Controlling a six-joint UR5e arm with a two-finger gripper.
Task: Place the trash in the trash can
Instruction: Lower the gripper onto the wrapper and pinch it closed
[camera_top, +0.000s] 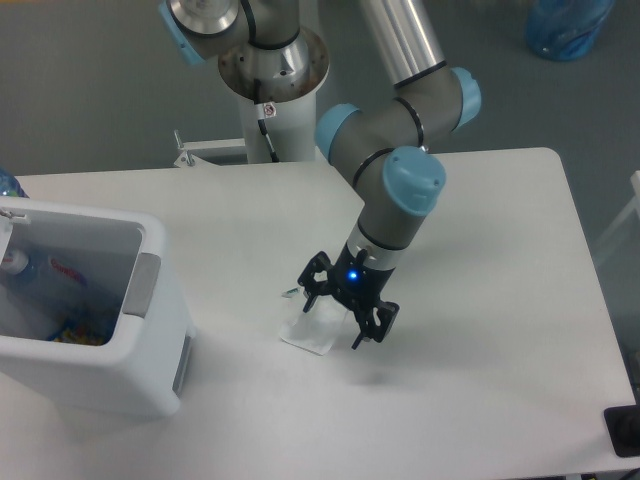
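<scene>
Wrapper (312, 330) under spread claw (335, 322)

Trash can (90, 330): on the worktop (480, 400), at its left edge; a bottle (30, 275) lies inside. Wrapper (312, 330): on the worktop near centre, right of the trash can, well apart from it. Gripper (337, 316): above and a little right of the wrapper, one finger over it.

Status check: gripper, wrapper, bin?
Gripper open, above and a little right of the wrapper on the table. Trash can off to the side, bottle inside. Nothing between them.
</scene>
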